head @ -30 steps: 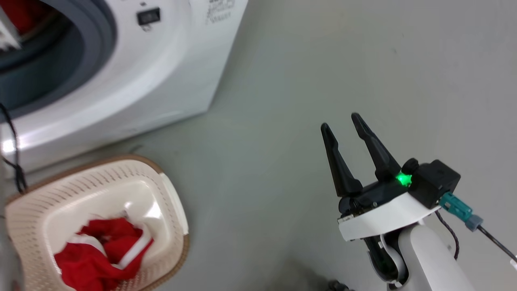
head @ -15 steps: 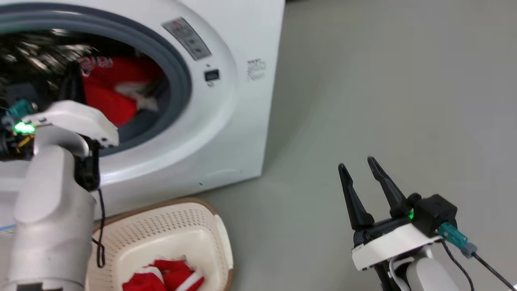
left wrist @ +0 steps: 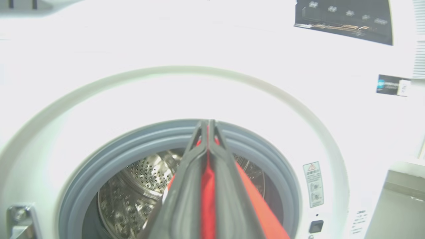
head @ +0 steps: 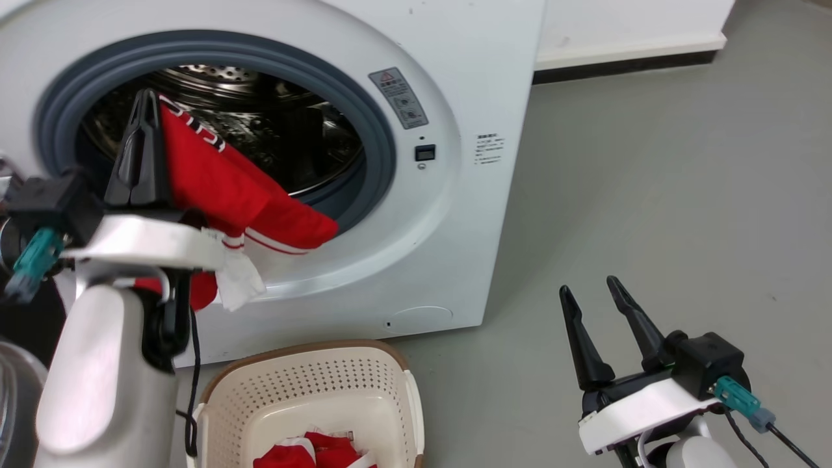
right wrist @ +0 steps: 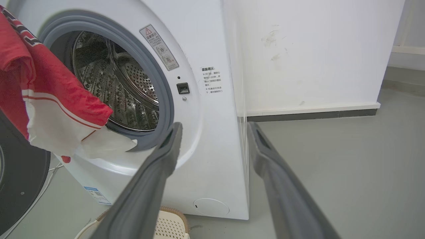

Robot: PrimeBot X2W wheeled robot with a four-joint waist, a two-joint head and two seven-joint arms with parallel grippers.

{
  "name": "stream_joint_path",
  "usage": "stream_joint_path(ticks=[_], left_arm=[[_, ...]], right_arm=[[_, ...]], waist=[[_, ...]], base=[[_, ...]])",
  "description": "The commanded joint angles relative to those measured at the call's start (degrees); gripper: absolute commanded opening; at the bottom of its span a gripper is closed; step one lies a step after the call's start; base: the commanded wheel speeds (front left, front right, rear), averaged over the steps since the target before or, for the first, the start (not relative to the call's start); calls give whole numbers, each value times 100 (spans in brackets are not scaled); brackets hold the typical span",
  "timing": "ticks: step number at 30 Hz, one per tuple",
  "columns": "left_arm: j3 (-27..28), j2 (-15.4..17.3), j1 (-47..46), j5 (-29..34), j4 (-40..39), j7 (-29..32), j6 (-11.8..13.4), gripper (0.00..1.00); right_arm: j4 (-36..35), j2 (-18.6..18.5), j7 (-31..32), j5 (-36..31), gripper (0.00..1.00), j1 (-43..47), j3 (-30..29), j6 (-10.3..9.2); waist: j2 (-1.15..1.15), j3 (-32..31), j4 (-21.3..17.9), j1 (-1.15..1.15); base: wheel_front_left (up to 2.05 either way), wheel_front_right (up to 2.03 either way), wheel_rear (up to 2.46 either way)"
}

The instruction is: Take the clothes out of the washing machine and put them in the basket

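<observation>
Drawn from drum (head: 253, 123) since earlier frame, red garment (head: 227, 188) hanging at front of washing machine (head: 468, 78), left gripper (head: 145, 107) fingers clamped on it, right gripper (head: 588, 287) fingers apart at near right, basket (head: 305, 354) below holding red clothes (head: 312, 452)

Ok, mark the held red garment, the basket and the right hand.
red garment (head: 218, 185): head view, middle of the red cloth.
basket (head: 312, 383): head view, perforated far wall.
right hand (head: 588, 285): head view, midway between its fingertips.
</observation>
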Motion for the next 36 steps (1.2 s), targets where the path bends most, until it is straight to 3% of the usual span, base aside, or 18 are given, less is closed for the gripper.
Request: stream_joint_path(ticks=[1,9,14,20,28,36], left_arm=[[23,-15,277,-10,-420,100,93,0],[93,-204,1882,-92,-2340,521,590,0],[-51,-518,2819,-237,-2355,601,779,0],[-228,-807,2978,-520,-942,364,584,0],[-277,-895,1739,-591,1472,-88,126,0],[-237,-893,407,-487,3494,-209,-44,0]], right_arm=[[-48,-4,39,-14,100,97,16,-2],[-190,-4,128,-60,100,122,35,-2],[-272,-4,132,-86,100,23,-50,-2],[-340,-4,125,-120,100,-198,-26,-2],[-369,-4,72,-128,100,-657,162,-2],[-251,-3,-54,-25,100,-1065,353,-2]], waist=[[0,-49,97,1],[0,77,198,1],[0,377,335,1],[0,927,514,1],[0,1890,497,1],[0,2674,270,1]], base=[[0,0,0],[0,0,0],[0,0,0],[0,0,0],[0,0,0],[0,0,0]])
